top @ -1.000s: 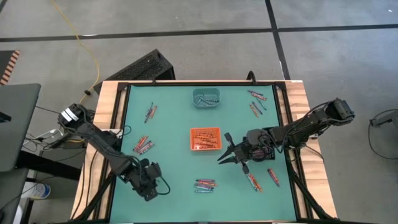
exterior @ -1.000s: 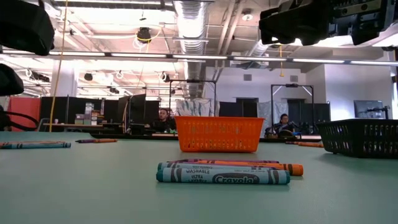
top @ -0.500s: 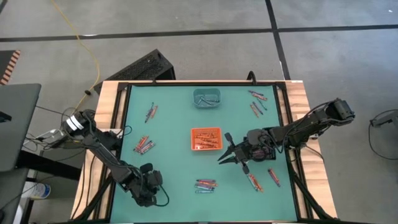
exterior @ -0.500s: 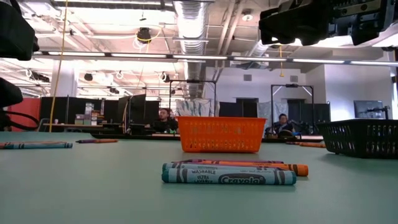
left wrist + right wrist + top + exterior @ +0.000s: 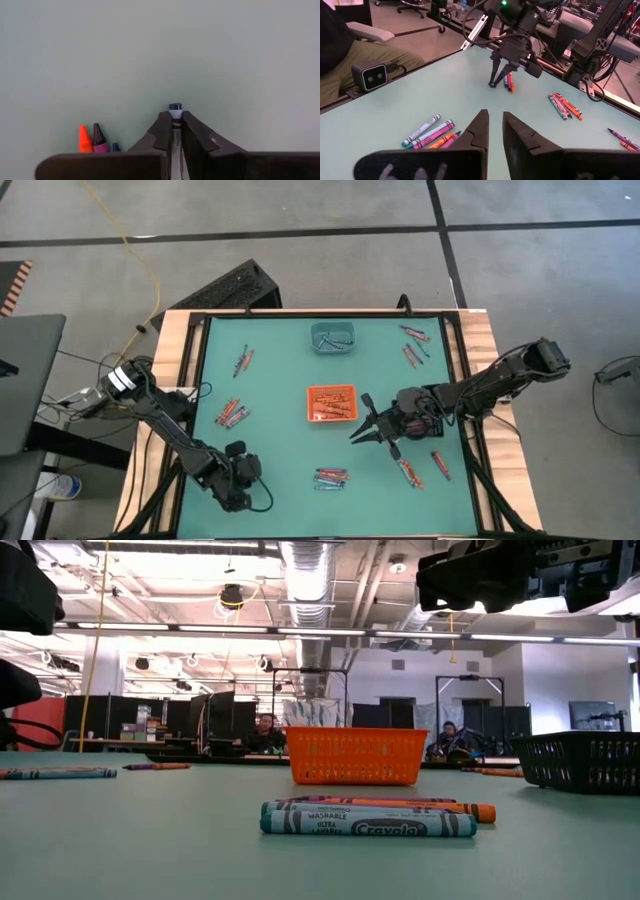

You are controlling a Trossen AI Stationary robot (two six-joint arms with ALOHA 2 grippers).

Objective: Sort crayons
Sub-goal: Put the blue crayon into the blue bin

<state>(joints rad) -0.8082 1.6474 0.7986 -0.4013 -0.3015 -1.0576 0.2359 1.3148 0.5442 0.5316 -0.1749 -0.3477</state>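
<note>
Crayons: small bunches are lying all over the green surface. One bunch is lying near the front edge, one on the left side, one at the back left, one at the back right, and one at the front right.
Front bunch up close: a blue-grey crayon is lying in front, with an orange one just behind it.
Orange tray: it is sitting in the middle of the surface with orange crayons inside.
Teal tray: it is sitting at the back of the surface, with a few crayons inside.
Black tray: it is showing at the right side of the low view.
Left claw: it is pointing down at the front left of the surface. Its fingers are shut just over a blue crayon, and the blue tip is poking out just past them. An orange tip and a purple tip are lying close by.
Right claw: it is hanging just right of the orange tray. Its fingers are sitting a little apart and holding nothing.
People: two are sitting far back in the room behind the surface.
</note>
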